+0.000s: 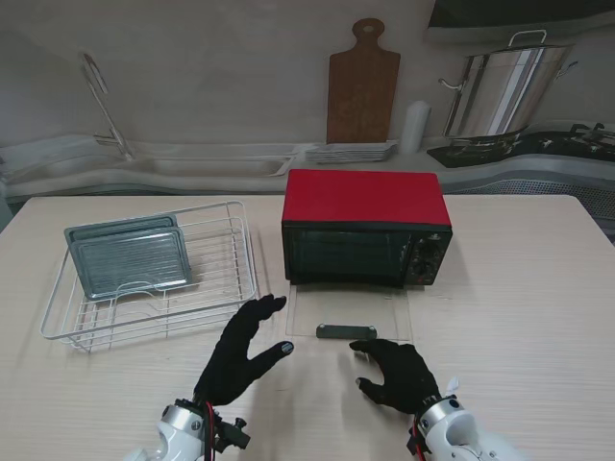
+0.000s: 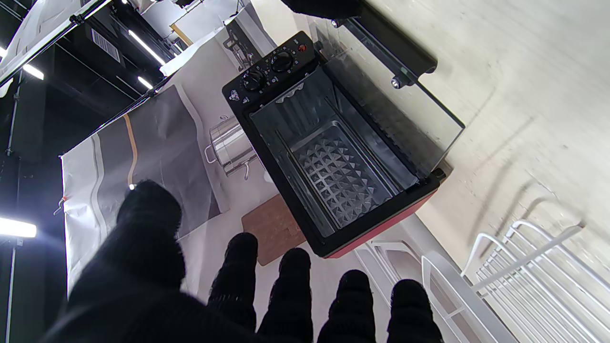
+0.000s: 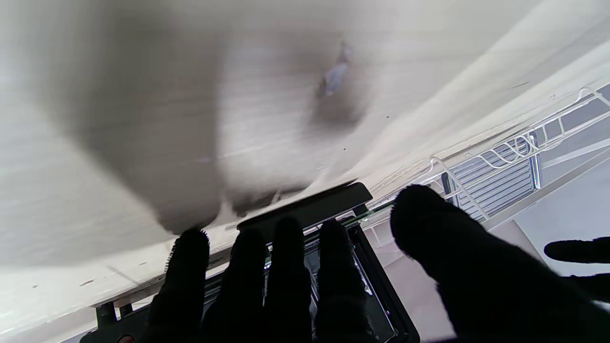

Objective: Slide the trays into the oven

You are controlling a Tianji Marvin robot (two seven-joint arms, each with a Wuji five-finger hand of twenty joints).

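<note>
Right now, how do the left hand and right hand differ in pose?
The left hand hovers with fingers spread, between the dish rack and the open oven door; the right hand lies palm down just nearer to me than the door handle. The left hand's fingertips reach farther from me, toward the oven; the right's stop at the handle. Both wear black gloves and hold nothing.

Left hand (image 1: 242,351): black-gloved, raised off the table, fingers spread and reaching away from me, thumb (image 1: 279,350) splayed out to the right. Holds nothing. In the left wrist view all four fingers (image 2: 290,286) extend straight, slightly apart.

Right hand (image 1: 399,373): black-gloved, palm down, low to the table, fingers lightly curled and pointing away from me. Grips nothing. In the right wrist view the fingers (image 3: 281,271) lie side by side, thumb held apart.

Silver wrist cuffs show at both forearms.
</note>
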